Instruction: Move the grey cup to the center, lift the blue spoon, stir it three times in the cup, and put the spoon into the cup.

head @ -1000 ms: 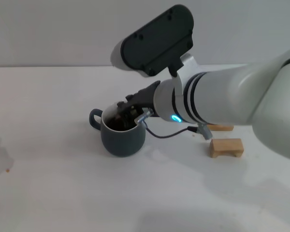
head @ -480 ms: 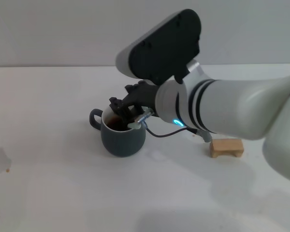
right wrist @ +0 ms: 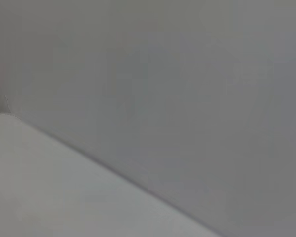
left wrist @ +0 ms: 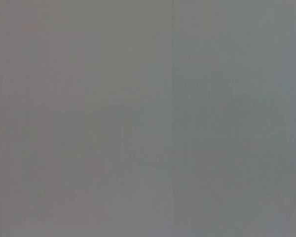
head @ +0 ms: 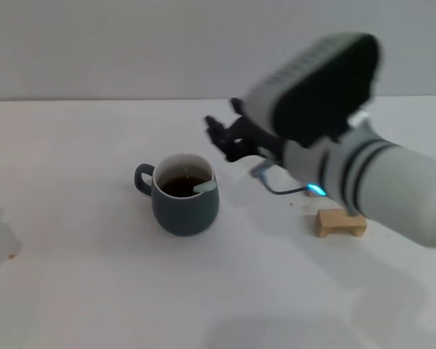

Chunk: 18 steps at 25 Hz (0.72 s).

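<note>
Head view first: grey cup (head: pixel 184 203) upright on the white table (head: pixel 73 291), roughly mid-table, loop handle toward the robot's left, dark brown liquid inside; blue spoon (head: pixel 204 187) in the cup, pale handle tip leaning on the rim on the robot's right side, bowl under the liquid and out of sight; right gripper (head: pixel 225 139) up in the air beyond the cup and toward the robot's right, clear of rim and spoon alike, empty, dark fingers blurred so whether apart or together cannot tell; small blue light glowing on the wrist behind it, thin cable looping below; wooden block (head: pixel 341 222) on the table under the right forearm, well apart from the cup; left gripper nowhere to be seen from up here. Left wrist view next: flat grey surface from edge to edge, no cup, no spoon, no fingers. Right wrist view last: grey wall across most of the picture, pale table edge cutting diagonally across one corner, own fingers out of shot, cup and spoon out of shot too.
</note>
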### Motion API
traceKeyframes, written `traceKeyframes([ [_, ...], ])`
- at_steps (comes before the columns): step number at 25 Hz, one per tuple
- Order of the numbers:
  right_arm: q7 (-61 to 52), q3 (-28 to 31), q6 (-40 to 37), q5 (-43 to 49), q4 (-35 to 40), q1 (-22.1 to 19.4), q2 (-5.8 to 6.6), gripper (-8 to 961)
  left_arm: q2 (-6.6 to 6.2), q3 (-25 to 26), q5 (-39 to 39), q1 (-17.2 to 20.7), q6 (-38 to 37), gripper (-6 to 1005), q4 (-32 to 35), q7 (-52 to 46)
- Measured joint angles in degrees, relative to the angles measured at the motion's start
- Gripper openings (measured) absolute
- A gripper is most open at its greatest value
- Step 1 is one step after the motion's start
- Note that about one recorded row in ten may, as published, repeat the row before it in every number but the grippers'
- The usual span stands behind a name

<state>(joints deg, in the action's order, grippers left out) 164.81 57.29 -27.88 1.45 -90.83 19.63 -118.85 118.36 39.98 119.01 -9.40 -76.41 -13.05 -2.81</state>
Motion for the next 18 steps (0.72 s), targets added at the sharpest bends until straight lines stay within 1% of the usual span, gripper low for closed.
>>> traceKeyframes([
  [2,0.0,0.5,5.1,2.6,-0.7,-4.6,0.06,428,0.02,-0.1,0.1,0.0,0.0,-2,-0.1,0.0],
  [3,0.0,1.0,10.1,6.1,-1.0,-9.0,0.07,427,0.02,-0.1,0.1,0.0,0.0,-2,-0.1,0.0],
  [4,0.0,1.0,10.1,6.1,-1.0,-9.0,0.07,427,0.02,-0.1,0.1,0.0,0.0,-2,-0.1,0.0],
  [5,0.0,1.5,17.2,9.7,-0.6,-13.8,0.01,427,0.06,-0.3,0.1,0.0,0.0,-2,-0.1,0.0],
  [6,0.0,1.5,17.2,9.7,-0.6,-13.8,0.01,427,0.08,-0.4,0.2,0.0,0.0,-2,-0.1,0.0],
  [7,0.0,1.8,21.2,10.7,0.3,-16.2,0.01,427,0.08,-0.4,0.2,0.0,0.0,-2,-0.1,0.0],
  [9,0.0,2.8,29.6,11.6,2.6,-20.3,0.00,427,0.11,-0.6,0.2,0.0,-0.2,-2,-0.2,0.0],
  [10,0.0,4.2,39.8,11.7,6.2,-24.1,-0.01,427,0.11,-0.7,0.2,0.1,-1.2,-2,-0.4,0.0],
  [11,0.0,4.2,39.8,11.7,6.2,-24.1,-0.01,427,0.11,-0.7,0.2,0.1,-1.2,-2,-0.4,0.0],
  [14,0.2,7.1,51.9,11.7,12.5,-27.2,-0.09,427,0.00,-0.7,0.2,0.9,-3.0,-2,-1.9,0.0],
  [15,0.2,9.3,58.7,11.7,17.0,-28.2,-0.15,427,-0.13,-0.7,0.2,1.3,-3.6,-2,-2.9,-0.1],
  [16,0.2,9.3,58.7,11.7,17.0,-28.2,-0.15,427,-0.13,-0.7,0.2,1.3,-3.6,-2,-2.9,-0.1],
  [18,0.3,11.7,65.8,11.9,22.2,-28.5,-0.19,427,-0.19,-0.7,0.2,1.4,-4.2,-2,-3.4,-0.3],
])
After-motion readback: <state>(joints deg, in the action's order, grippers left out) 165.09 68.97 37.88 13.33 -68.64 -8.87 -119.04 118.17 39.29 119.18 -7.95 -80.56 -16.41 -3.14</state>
